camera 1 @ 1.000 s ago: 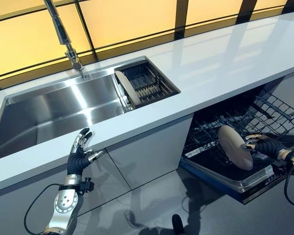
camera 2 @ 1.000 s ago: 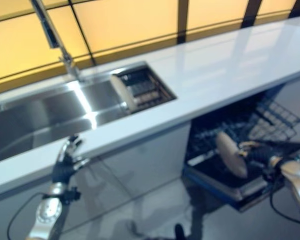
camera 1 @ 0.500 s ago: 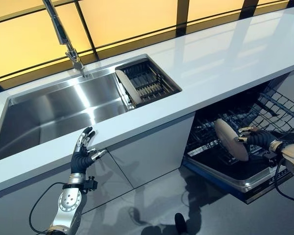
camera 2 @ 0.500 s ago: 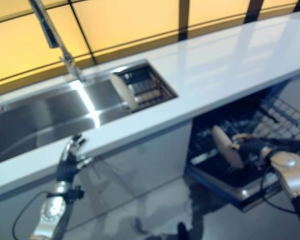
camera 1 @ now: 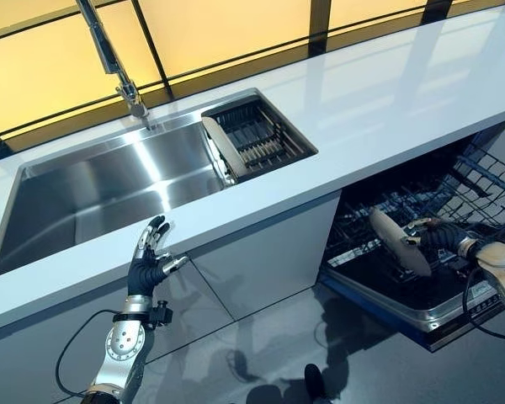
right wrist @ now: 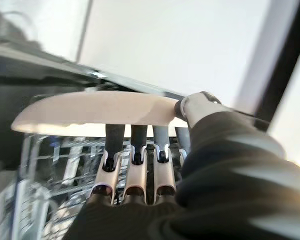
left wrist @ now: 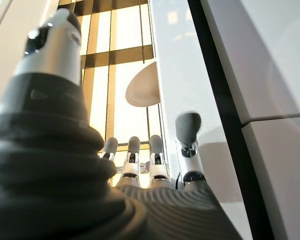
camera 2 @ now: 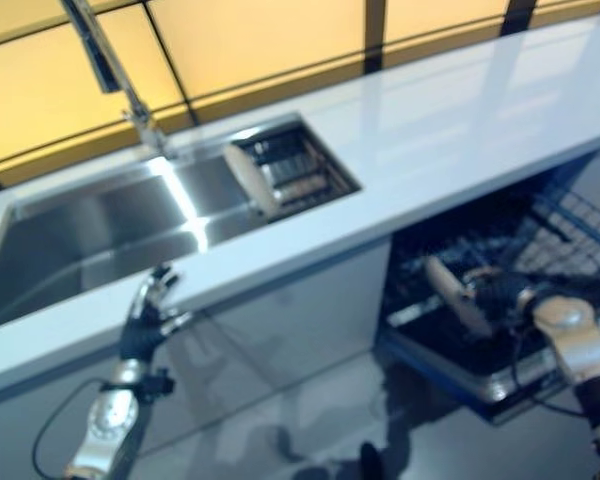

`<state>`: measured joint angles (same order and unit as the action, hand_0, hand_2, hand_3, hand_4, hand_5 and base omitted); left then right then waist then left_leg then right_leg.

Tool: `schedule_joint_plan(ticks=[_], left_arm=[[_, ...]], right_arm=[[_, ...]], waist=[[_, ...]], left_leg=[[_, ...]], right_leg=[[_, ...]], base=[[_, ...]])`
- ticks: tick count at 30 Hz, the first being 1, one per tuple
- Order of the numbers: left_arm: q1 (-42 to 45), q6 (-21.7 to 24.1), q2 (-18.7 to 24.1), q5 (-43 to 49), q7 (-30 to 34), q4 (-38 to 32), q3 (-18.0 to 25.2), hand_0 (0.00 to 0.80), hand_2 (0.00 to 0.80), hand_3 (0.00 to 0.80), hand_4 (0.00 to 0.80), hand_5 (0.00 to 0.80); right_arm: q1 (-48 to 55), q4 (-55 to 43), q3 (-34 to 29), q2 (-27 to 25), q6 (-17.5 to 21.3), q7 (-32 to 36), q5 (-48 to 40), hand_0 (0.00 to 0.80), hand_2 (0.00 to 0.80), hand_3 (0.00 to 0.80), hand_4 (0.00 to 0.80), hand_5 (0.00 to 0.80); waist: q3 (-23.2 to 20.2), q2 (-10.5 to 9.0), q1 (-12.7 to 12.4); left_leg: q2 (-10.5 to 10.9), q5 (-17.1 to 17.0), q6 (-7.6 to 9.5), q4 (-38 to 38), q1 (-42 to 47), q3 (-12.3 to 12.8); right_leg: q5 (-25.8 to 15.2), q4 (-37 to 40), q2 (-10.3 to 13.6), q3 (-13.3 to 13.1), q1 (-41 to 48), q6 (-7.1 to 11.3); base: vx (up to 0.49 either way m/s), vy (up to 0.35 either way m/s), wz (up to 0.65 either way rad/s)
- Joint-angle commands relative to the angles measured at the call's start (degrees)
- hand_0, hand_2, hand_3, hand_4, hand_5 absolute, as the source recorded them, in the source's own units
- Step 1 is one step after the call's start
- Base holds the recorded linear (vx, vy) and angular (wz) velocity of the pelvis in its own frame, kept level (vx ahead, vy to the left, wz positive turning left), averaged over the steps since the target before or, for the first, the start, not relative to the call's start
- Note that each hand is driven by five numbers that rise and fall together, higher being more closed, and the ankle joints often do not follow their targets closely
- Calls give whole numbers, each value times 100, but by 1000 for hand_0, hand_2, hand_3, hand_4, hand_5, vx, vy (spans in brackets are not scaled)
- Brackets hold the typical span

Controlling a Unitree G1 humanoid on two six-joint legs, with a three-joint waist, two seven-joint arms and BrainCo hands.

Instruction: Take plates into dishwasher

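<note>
Sink [camera 1: 93, 189]: brushed stainless steel, satin sheen with bright streaks of reflected light. Faucet [camera 1: 109, 59]: polished metal. Countertop [camera 1: 387, 93]: white, smooth, glossy, mirroring the window bars. Cabinet front [camera 1: 261, 252]: pale grey, flat, semi-gloss. Plate [camera 1: 399, 241]: cream, smooth, matt, looks ceramic. Dishwasher rack [camera 1: 475, 189]: thin coated wire. Floor [camera 1: 261, 353]: dark, smooth, reflective. Right hand [right wrist: 140, 170]: silver metallic fingers, dark rubbery tips, matt ribbed cover.

Beige plate [camera 1: 398, 242] on edge over dishwasher rack [camera 1: 454, 198]
</note>
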<state>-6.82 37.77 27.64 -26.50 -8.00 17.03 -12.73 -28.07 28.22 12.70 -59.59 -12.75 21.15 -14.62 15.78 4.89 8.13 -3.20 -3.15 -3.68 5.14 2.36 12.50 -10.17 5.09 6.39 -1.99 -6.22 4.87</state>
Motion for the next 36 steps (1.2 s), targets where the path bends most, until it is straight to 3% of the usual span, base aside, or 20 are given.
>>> schedule_joint_plan(ticks=[1, 11, 19, 20, 21, 22, 36], left_arm=[[-815, -73, 300, 59, -303, 316, -37, 0, 0, 0, 0, 0], [-942, -96, 453, -50, -283, 269, -112, 0, 0, 0, 0, 0], [-1085, -167, 468, -35, -302, 219, -210, 0, 0, 0, 0, 0], [-1105, -177, 476, -38, -316, 214, -223, 0, 0, 0, 0, 0], [-1115, -177, 480, -36, -331, 214, -233, 0, 0, 0, 0, 0], [-1148, -177, 507, -69, -337, 229, -246, 0, 0, 0, 0, 0], [-1035, -259, 474, -43, -268, 263, -92, 0, 0, 0, 0, 0]], right_arm=[[-632, 145, 448, -68, 17, -125, 411, 800, 800, 800, 800, 800], [-612, 578, 704, -190, 11, -238, 996, 800, 800, 800, 800, 800], [-611, 979, 835, 80, -2, -281, 1168, 800, 800, 800, 800, 800], [-614, 996, 844, 102, -20, -317, 1165, 671, 671, 671, 671, 671], [-622, 998, 846, 113, -33, -365, 1169, 411, 411, 411, 411, 411], [-641, 1025, 846, 142, -36, -341, 1146, 0, 0, 0, 0, 0], [-612, 581, 530, -64, -147, -604, 521, 0, 0, 0, 0, 0]], waist=[[117, -381, -92], [182, -381, -135], [207, -365, -203], [210, -364, -206], [213, -364, -206], [219, -359, -208], [106, -482, -153]], left_leg=[[24, 123, -4, -107, 129, -377], [28, 108, -2, -90, 108, -406], [37, 103, 6, -88, 88, -434], [38, 102, 7, -88, 85, -436], [37, 103, 8, -87, 84, -434], [35, 101, 8, -85, 82, -431], [-16, 140, 2, -56, 143, -416]], right_leg=[[178, -284, 241, 62, 171, 152], [161, -268, 248, 98, 173, 175], [154, -239, 257, 121, 197, 179], [151, -233, 258, 122, 201, 177], [151, -230, 258, 124, 201, 177], [153, -230, 256, 126, 200, 176], [165, -183, 179, 89, 255, 159]], base=[[0, 0, 0], [-2, -3, 0], [0, 0, 0], [0, 0, 0], [0, 0, 0], [0, 0, 0], [0, -2, 2]])
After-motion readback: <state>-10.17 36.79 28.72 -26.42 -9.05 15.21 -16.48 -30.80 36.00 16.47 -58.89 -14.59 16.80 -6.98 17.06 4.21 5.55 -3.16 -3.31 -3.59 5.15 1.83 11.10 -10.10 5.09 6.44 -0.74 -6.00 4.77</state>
